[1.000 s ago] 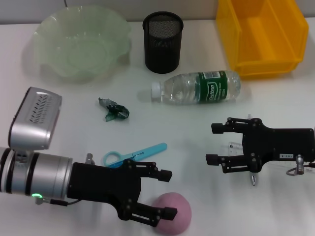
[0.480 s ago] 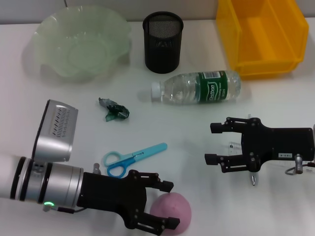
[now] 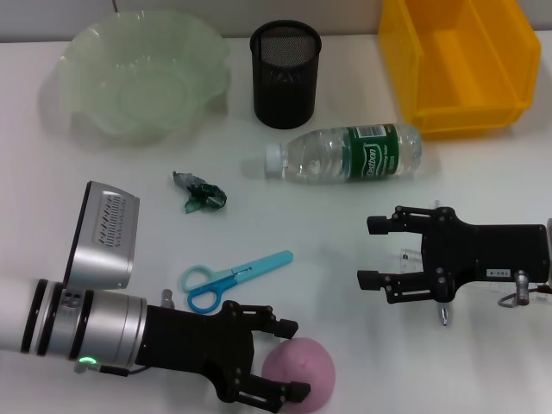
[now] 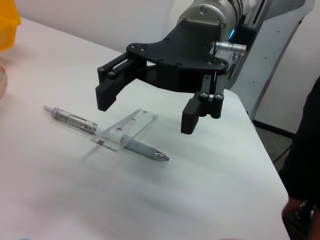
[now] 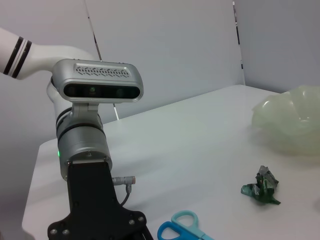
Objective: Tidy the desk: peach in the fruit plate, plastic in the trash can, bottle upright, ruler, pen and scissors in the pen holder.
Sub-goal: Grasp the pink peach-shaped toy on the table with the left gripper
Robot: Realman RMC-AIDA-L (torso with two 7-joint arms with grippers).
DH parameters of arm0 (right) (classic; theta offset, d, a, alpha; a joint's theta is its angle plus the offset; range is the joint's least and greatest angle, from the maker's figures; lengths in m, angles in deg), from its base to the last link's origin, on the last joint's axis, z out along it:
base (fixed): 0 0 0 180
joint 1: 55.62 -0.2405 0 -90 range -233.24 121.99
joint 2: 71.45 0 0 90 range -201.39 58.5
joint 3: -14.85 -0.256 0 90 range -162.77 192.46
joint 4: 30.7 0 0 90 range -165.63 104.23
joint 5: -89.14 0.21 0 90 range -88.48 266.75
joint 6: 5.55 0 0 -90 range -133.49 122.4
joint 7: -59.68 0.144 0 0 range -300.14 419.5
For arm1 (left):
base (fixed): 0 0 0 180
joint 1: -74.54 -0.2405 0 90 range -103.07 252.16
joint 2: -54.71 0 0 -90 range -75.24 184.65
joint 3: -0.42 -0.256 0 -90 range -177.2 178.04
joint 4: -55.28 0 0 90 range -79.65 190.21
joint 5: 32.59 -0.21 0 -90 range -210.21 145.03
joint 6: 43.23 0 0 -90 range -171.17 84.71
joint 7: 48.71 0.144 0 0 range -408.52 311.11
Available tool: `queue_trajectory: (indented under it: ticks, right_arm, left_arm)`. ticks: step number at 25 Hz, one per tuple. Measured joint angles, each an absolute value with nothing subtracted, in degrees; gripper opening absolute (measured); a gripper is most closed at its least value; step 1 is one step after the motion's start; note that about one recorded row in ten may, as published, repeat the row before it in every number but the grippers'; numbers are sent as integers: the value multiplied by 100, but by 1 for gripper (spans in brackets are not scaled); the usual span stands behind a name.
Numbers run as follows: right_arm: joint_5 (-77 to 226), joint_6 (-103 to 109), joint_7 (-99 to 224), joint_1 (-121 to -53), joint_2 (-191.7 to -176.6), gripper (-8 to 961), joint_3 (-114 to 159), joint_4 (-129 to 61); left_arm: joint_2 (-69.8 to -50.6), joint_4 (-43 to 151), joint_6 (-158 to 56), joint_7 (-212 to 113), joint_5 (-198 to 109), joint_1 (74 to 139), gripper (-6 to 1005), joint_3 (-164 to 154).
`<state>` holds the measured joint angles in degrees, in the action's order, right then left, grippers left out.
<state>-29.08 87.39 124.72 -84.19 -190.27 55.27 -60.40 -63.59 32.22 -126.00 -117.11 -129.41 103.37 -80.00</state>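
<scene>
Pink peach (image 3: 300, 373) sits at the near table edge; we see the left gripper (image 3: 288, 360) spread wide around its left side, one finger above it, one below, not pinching yet. Blue scissors (image 3: 233, 278) lie just behind that gripper. Right gripper (image 3: 373, 252) hovers with fingers apart over the clear ruler (image 4: 124, 130) and pen (image 4: 105, 134), ruler lying across the pen. Green plastic scrap (image 3: 200, 195) lies mid-table. Bottle (image 3: 347, 154) is on its side, in front of the black mesh pen holder (image 3: 285, 73). Fruit plate (image 3: 142, 72) far left, yellow bin (image 3: 460, 63) far right.
</scene>
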Motion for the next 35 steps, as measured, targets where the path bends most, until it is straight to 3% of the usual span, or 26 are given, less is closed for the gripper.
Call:
queue_trajectory:
  ticks: [15,35]
  right_arm:
    - [-2908,8677,12478,-8419,-19027,829,5527,-6040]
    - [-2900,8673,12480,-8428,-19036,828,5527,-6040]
  left_arm:
    - [-6359,3216,-12601,-11708,-12936,10372,847,-8000]
    - [-6365,3212,-12445,-11767,-13080,10417,685,-8000]
